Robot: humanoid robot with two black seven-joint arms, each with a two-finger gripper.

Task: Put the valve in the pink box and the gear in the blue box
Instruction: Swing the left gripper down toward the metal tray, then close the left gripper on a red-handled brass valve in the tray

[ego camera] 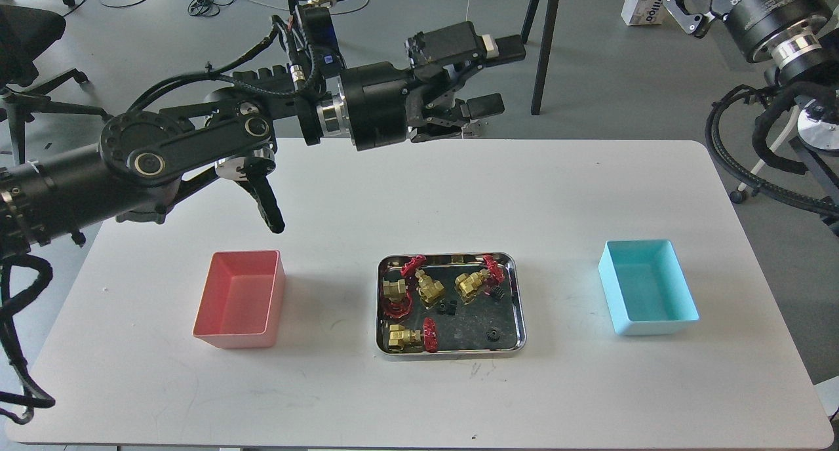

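Four brass valves with red handwheels lie in a shiny steel tray (451, 352) at the table's middle; one valve (405, 336) is at its front left. Tiny black gears lie among them, one gear (490, 336) at the front right. The pink box (242, 300) stands empty to the tray's left, the blue box (645, 297) empty to its right. My left gripper (496, 74) is open and empty, held level and pointing right, high above the table's far edge. My right gripper (687, 2) is at the top right corner, partly cut off, with one finger splayed out.
The white table (419, 195) ends close behind the left gripper. Beyond it are a grey floor with cables, stand legs, an office chair (26, 38) at far left and a cardboard box (645, 2). My left arm spans the table's far left.
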